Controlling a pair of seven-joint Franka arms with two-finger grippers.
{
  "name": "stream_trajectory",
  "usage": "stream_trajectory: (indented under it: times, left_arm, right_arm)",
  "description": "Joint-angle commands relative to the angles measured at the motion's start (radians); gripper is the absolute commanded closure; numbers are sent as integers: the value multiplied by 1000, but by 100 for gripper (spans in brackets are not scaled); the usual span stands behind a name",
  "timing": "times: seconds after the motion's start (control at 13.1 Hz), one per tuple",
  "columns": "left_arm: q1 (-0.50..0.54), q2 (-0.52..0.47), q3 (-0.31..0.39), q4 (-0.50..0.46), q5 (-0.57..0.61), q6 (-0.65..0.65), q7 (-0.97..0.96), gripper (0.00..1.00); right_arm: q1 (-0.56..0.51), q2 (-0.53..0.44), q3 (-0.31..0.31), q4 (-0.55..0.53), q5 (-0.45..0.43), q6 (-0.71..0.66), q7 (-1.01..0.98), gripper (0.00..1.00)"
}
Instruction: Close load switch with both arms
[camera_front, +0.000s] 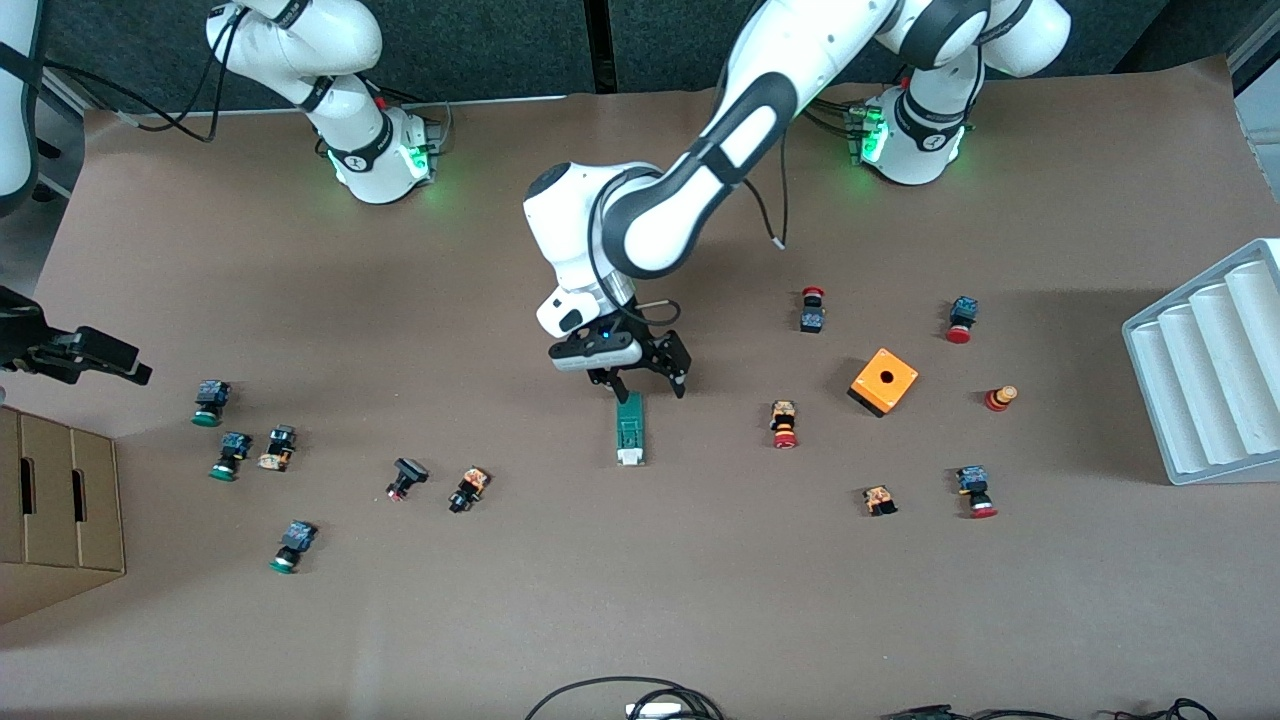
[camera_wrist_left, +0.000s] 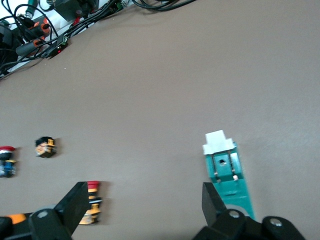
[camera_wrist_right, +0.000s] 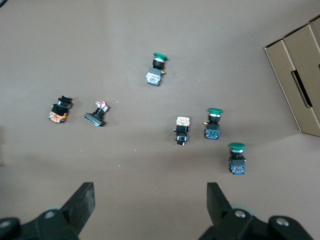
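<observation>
The load switch (camera_front: 630, 428) is a narrow green block lying mid-table, with its white slider piece (camera_front: 630, 457) at the end nearer the front camera. My left gripper (camera_front: 648, 385) is open and empty well above the table, near the switch's farther end. In the left wrist view the switch (camera_wrist_left: 227, 175) lies beside one finger (camera_wrist_left: 215, 205), outside the jaws, and its white slider (camera_wrist_left: 218, 142) points away from the left gripper (camera_wrist_left: 145, 205). My right gripper (camera_front: 110, 358) waits open and empty at the right arm's end of the table, above the green-capped buttons (camera_wrist_right: 214, 122).
Several small push-buttons lie scattered on both sides of the switch. An orange box with a hole (camera_front: 884, 381) and a white ribbed tray (camera_front: 1210, 365) are toward the left arm's end. A cardboard box (camera_front: 60, 500) is at the right arm's end. Cables (camera_front: 620, 700) lie at the near edge.
</observation>
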Motion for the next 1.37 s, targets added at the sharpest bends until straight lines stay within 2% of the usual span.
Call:
stream_trajectory:
  times: [0.0, 0.3, 0.61, 0.84, 0.99, 1.22, 1.29]
  left_arm:
    - [40, -81, -4, -5, -111, -51, 203, 0]
    - [142, -188, -3, -5, -251, -104, 476, 0]
    - [290, -288, -3, -3, -413, -166, 709, 0]
    - [363, -330, -3, -3, -489, -209, 875, 0]
    - [440, -348, -3, -2, -583, -235, 983, 0]
    - [521, -415, 1, -20, -660, -249, 1045, 0]
    - [566, -444, 1, -47, -687, -264, 1049, 0]
  right_arm:
    - [8, -10, 5, -6, -34, 23, -10, 0]
    - [10, -4, 6, 14, -34, 16, -2, 0]
    - [8, -1, 5, 22, -54, 17, -2, 0]
    - [-4, -6, 3, 26, -52, 13, -10, 0]
    - [1, -4, 3, 26, -54, 11, -3, 0]
    - [10, 1, 3, 25, -63, 8, -5, 0]
    - [11, -1, 9, 25, -104, -4, -5, 0]
